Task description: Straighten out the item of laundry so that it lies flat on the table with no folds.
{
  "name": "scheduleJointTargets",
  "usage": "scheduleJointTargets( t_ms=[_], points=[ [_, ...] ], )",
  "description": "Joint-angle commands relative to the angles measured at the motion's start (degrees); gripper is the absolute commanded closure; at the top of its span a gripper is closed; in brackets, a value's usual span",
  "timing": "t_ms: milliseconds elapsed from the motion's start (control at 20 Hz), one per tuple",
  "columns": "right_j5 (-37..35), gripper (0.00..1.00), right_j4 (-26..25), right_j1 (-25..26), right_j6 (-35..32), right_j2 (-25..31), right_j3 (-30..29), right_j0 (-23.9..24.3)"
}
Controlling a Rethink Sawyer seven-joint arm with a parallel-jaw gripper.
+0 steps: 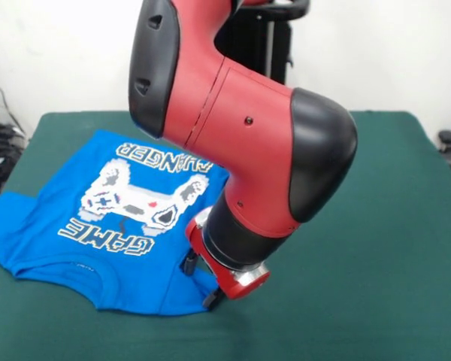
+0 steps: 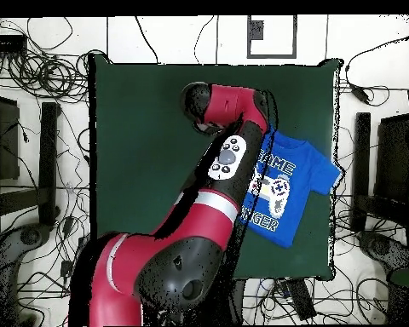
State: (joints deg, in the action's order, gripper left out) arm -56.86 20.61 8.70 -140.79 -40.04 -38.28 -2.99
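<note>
Roughly, T-shirt [image 1: 113, 226]: print-up on the tabletop [image 1: 361, 286], sleeve beneath the tool [image 1: 203, 282].
Tool: fingers open; no grip.

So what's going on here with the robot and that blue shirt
The red and black arm is bent low over the table, with its gripper down at the edge of the blue T-shirt. The shirt lies print side up near one side of the table, mostly spread out, though one sleeve reaches the table edge and the part under the arm is hidden. The gripper is open and holds no cloth.
</note>
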Motion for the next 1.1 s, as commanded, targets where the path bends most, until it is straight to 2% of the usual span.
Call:
scheduleJointTargets(
  t_ms=[50, 250, 600, 850, 1100],
  points=[
    [-0.33, 0.00, 8.19, 8.12, -31.84, 3.50, 3.03, -4.75],
    [-0.74, 0.00, 10.12, 9.33, -40.48, 0.38, 2.85, -6.97],
    [2.56, 0.00, 10.77, 10.93, -51.26, -2.20, 0.83, -10.28],
    [6.11, 0.00, 8.64, 8.60, -51.86, 0.89, -3.07, -11.26],
    [6.32, 0.00, 7.69, 6.66, -51.57, 2.98, -4.43, -11.57]
  ],
)
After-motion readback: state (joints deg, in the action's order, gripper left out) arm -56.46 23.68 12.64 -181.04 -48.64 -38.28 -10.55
